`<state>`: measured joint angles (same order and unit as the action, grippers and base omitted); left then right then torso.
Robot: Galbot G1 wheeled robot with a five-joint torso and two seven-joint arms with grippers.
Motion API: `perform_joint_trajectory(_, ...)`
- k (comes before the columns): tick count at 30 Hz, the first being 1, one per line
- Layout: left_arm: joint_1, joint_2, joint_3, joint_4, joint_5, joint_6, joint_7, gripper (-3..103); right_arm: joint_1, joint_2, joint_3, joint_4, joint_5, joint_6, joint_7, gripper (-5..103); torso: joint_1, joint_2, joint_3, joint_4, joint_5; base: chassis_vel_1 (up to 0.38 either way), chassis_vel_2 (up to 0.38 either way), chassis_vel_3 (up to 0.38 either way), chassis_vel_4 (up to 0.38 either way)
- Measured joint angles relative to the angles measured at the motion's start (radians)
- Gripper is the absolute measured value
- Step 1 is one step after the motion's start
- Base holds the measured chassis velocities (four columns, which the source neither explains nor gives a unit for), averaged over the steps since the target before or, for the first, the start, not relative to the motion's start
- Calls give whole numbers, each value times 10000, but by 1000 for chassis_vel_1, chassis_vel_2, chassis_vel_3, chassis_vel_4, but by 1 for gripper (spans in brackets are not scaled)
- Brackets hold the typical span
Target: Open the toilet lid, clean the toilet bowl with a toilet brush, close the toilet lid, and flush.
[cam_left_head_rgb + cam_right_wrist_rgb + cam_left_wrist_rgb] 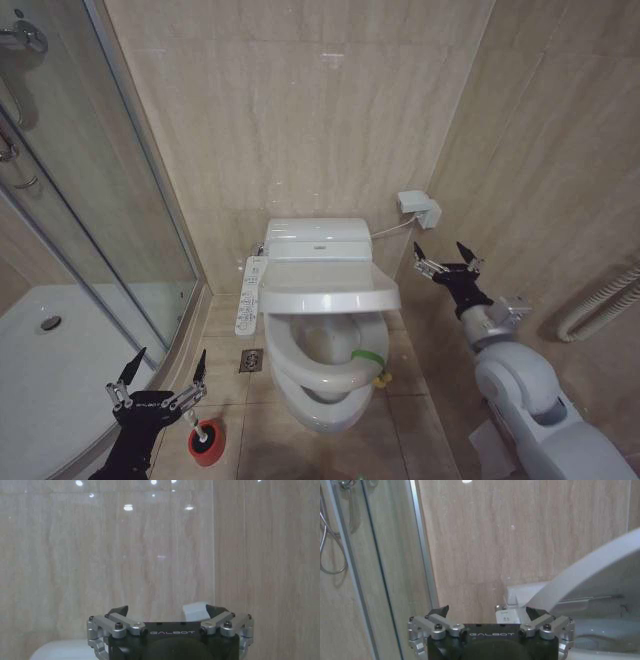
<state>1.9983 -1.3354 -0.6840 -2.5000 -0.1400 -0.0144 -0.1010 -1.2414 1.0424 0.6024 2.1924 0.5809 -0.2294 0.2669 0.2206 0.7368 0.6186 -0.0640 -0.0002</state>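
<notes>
The white toilet lid (330,287) stands partly raised over the ring seat (305,372) and the toilet bowl (326,345); in the left wrist view the lid (590,573) rises as a tilted white curve. The toilet brush (205,434) stands in its red cup on the floor, left of the bowl. My left gripper (165,368) (487,612) hangs open just above and left of the brush, holding nothing. To the right of the lid, my right gripper (447,257) (167,609) is open and apart from it, pointing at the wall.
A glass shower enclosure (90,250) closes off the left. The long button panel (250,295) sticks out at the bowl's left, with a floor drain (250,360) below it. A white wall box (420,208) sits behind my right gripper. A green item (368,357) lies on the seat's right.
</notes>
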Motion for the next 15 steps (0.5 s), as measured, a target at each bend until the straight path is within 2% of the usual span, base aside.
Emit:
perform_joint_trajectory(5, 0, -1, 0, 0, 0, 0, 0, 100, -1231, 295, 317, 669, -215, -69, -449, 100, 0, 0, 0, 0, 1, 0, 0, 0, 0)
perform_joint_trajectory(8, 0, -1, 0, 0, 0, 0, 0, 100, -2390, 710, 538, 1515, -596, -124, -854, 100, 0, 0, 0, -1, 1, 0, 0, 0, 0)
perform_joint_trajectory(15, 0, -1, 0, 0, 0, 0, 0, 100, -3765, 1377, 679, 2430, -1369, -122, -1341, 100, -1, 0, 0, 3, 0, 0, 0, 0, 0)
